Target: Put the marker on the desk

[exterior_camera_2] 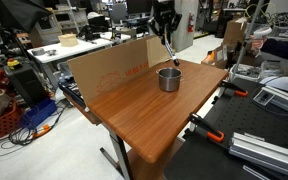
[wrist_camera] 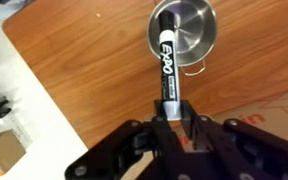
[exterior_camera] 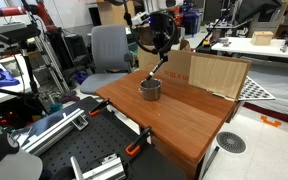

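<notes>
My gripper is shut on the marker, a black EXPO pen with a pale end held between the fingers. The marker hangs above the metal cup, its far tip over the cup's opening. In both exterior views the gripper holds the marker slanted down toward the cup. The cup stands on the reddish-brown desk, near its back part.
A cardboard sheet stands along the desk's back edge. An office chair stands behind the desk. Black and orange clamps grip the edge of the black table beside the desk. White tables with equipment surround it.
</notes>
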`<state>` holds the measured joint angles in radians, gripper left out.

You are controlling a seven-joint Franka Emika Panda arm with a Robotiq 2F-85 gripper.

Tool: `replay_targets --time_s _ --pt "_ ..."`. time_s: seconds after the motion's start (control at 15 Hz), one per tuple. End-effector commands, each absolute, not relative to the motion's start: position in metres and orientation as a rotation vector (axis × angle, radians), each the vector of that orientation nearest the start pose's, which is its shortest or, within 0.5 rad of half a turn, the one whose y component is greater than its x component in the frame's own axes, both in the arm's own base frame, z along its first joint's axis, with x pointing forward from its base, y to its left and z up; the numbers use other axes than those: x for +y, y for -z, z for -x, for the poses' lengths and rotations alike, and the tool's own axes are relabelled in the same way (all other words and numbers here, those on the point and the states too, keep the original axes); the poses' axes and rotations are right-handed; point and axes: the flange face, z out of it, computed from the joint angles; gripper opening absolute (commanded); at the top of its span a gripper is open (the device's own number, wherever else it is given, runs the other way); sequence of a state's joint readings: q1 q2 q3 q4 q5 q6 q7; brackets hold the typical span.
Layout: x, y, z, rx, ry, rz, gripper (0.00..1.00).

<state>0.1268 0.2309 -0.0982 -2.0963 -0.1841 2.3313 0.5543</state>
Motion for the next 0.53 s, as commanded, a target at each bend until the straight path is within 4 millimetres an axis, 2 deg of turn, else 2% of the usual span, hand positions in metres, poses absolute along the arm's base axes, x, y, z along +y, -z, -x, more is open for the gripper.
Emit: replay_targets --time_s 0.0,0.2,0.33,0.47 --pt "-0.024 -0.335 -0.566 0.666 -0.029 3.188 0.05" --pt "-0.074 -0.339 -0.562 0.691 -0.118 3.164 0.05" --pt "-0.101 -0.329 -0.558 0.650 -0.175 3.178 0.05" --pt "-0.118 -0.317 -0.558 0.623 -0.187 3.148 0.05"
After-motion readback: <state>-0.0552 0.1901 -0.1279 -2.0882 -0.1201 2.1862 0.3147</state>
